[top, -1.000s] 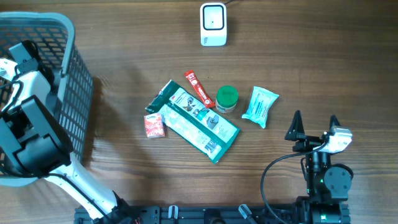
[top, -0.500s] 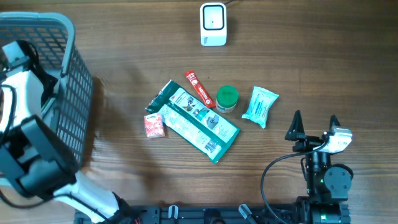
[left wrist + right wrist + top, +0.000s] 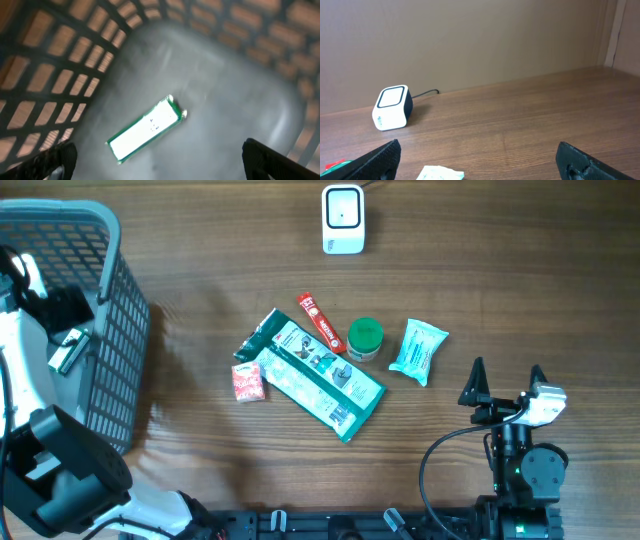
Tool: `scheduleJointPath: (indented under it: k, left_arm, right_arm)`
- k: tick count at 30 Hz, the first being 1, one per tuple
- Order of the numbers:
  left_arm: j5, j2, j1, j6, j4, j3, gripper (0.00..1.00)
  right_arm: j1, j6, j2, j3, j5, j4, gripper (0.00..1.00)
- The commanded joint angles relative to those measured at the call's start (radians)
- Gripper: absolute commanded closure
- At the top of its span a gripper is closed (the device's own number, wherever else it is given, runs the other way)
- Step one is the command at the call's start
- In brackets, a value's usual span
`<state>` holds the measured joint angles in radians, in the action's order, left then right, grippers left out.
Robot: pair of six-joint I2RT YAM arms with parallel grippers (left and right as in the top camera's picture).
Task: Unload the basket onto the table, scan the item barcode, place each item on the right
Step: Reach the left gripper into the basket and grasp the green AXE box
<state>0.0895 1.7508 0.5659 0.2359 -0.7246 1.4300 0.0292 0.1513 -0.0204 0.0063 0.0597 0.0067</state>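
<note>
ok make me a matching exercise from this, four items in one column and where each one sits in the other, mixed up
Things
1. scanner
2. green-lidded jar
3. small red box
4. white and green flat pack

Places
a. inside the basket
b. between the red stick sachet and the pale teal pack
c. alone at the far edge of the table
d. beside the big green pouch, on its basket side

Pairs: 1-c, 2-b, 3-d, 4-a
</note>
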Motion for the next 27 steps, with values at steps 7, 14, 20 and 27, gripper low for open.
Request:
scheduleJointPath:
  k: [7,14,20,27]
  left_arm:
    - [-0.08,0.163,0.095,0.579,-0.043,-0.081,0.0]
    - [-0.134,0.235,0.134,0.678,0.094,-0.084,0.0]
    - [-0.21,0.235,0.134,0.673,0.142,-0.084,0.15]
    - [-0.276,0.236,0.134,0.616,0.104,-0.085,0.36]
  right_arm:
    - [0.001,-0.018,0.006,-0.001,-0.008,0.004,0.0]
    - [0.001,-0.018,0.006,-0.001,-0.008,0.004,0.0]
    - [0.001,-0.018,0.006,-0.001,-0.008,0.004,0.0]
    - [0.002,-0.018,0.006,-0.001,-0.008,0.004,0.0]
